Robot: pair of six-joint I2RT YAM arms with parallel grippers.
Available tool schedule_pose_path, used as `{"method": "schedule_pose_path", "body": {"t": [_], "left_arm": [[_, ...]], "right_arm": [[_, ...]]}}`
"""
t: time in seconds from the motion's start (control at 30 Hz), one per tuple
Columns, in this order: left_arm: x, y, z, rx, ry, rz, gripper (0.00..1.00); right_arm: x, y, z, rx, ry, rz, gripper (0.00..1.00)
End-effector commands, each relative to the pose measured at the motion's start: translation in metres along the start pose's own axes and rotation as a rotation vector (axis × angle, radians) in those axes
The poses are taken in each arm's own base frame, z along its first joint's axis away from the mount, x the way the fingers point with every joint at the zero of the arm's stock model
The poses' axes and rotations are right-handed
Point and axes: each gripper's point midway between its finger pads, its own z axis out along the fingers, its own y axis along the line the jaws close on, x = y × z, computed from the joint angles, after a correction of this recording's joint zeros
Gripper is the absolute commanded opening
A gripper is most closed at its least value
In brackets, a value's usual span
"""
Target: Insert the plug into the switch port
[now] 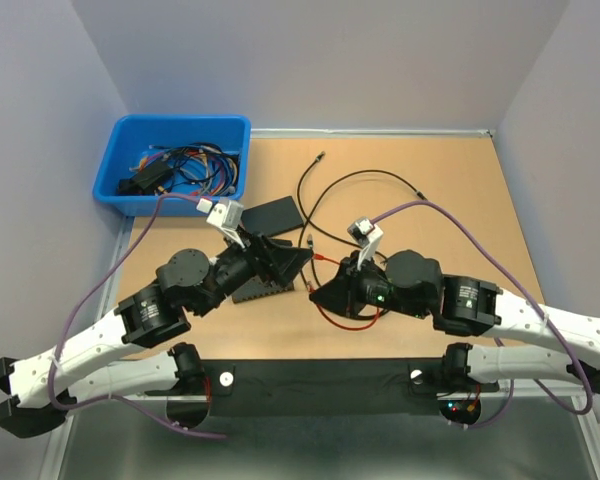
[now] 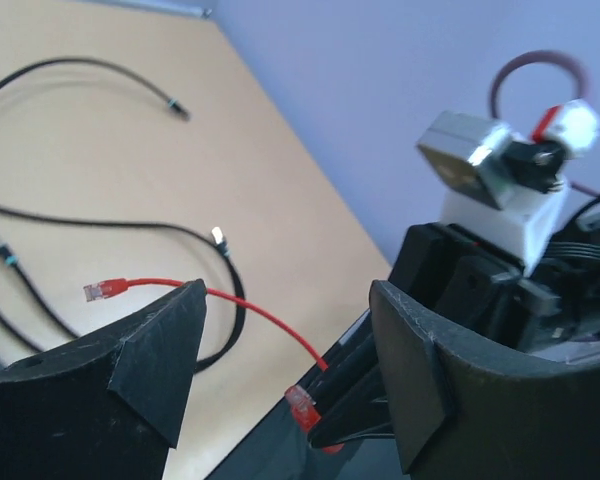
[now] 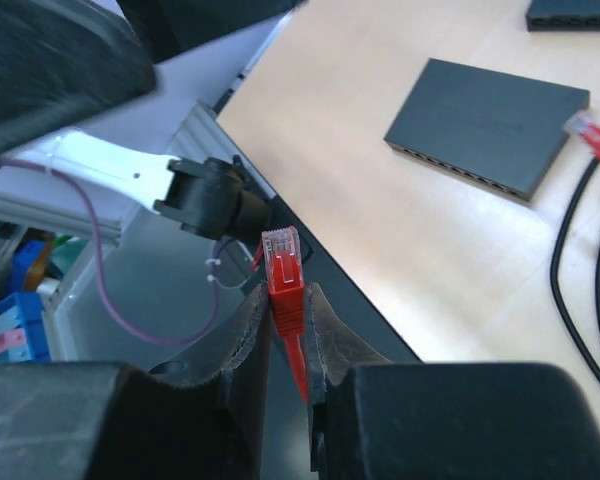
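Right claw tight around red-booted plug, clear tip upward

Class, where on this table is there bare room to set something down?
Bare tabletop right of the black cables, out to the right edge; a smaller strip between blue bin and cables. Crowded at centre: switch, red plug, right fingers.

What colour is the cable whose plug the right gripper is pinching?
The cable is red, its plug clear; the right wrist view shows it best.
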Motion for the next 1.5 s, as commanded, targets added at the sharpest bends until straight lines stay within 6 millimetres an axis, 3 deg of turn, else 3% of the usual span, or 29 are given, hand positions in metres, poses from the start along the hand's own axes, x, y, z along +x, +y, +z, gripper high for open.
{"method": "schedule_pose_path", "body": {"t": [0.0,0.27,0.4,0.5,0.7,0.9,1.3,1.47], "left_arm": [[-0.053,-0.053,-0.017,0.213,-0.142,0.048,0.76],[-0.051,-0.069,-0.025,0.323,-0.150,0.072,0.71],[-0.052,-0.085,-0.041,0.457,-0.185,0.068,0.71],[-0.054,-0.098,-0.054,0.555,-0.215,0.088,0.71],[-0.053,-0.112,-0.059,0.633,-0.202,0.127,0.71],[-0.056,-0.121,-0.064,0.675,-0.201,0.145,0.71],[-0.044,-0.114,-0.057,0.657,-0.167,0.136,0.67],[-0.047,-0.112,-0.064,0.660,-0.185,0.129,0.66]], "right_arm": [[-0.032,0.035,-0.021,-0.148,-0.089,-0.012,0.01],[-0.062,0.067,-0.044,-0.288,-0.184,0.019,0.00],[-0.076,0.079,-0.061,-0.355,-0.235,0.036,0.00],[-0.081,0.089,-0.073,-0.417,-0.259,0.044,0.00],[-0.079,0.119,-0.086,-0.574,-0.212,0.018,0.01],[-0.079,0.127,-0.082,-0.596,-0.195,0.007,0.00],[-0.088,0.128,-0.084,-0.591,-0.224,0.003,0.01],[-0.088,0.139,-0.091,-0.645,-0.212,-0.022,0.00]]}}
